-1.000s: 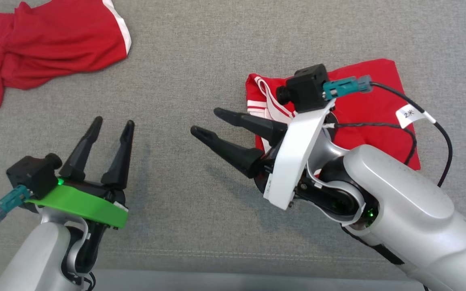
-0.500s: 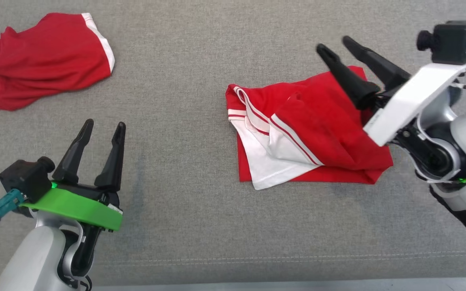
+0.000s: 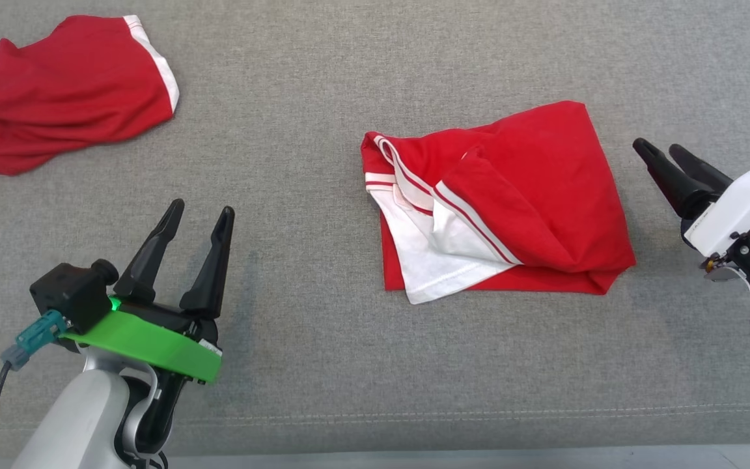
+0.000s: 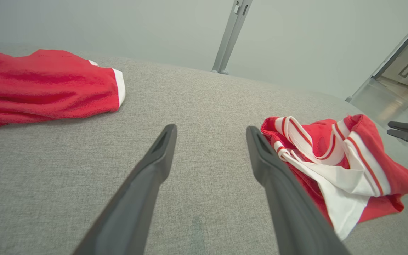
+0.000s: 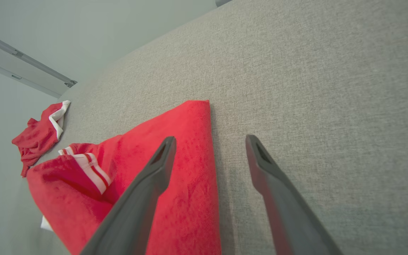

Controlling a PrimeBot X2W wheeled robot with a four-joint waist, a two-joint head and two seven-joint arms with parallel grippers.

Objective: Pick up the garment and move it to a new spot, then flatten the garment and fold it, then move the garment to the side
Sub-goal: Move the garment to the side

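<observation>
A folded red garment [image 3: 518,195] with white stripes and a white panel lies on the grey fabric surface, right of centre; it also appears as the folded garment [image 4: 335,166] and as the red cloth [image 5: 161,166] in the wrist views. My right gripper [image 3: 660,150] hangs open just right of the garment's right edge, clear of it, with nothing between its fingers. My left gripper [image 3: 198,211] stands open at the lower left, well apart from the garment. Through the right wrist camera, my right gripper [image 5: 209,140] points past the cloth's far corner.
A second crumpled red garment [image 3: 56,98] with white trim lies at the far left. The grey surface [image 3: 297,117] ends at a seam and front edge near the bottom. A metal post [image 4: 230,35] stands beyond the surface's far edge.
The right arm has swung away from over the folded garment to its right side, gripper staying open. The head camera shifted. The left gripper barely moved.
</observation>
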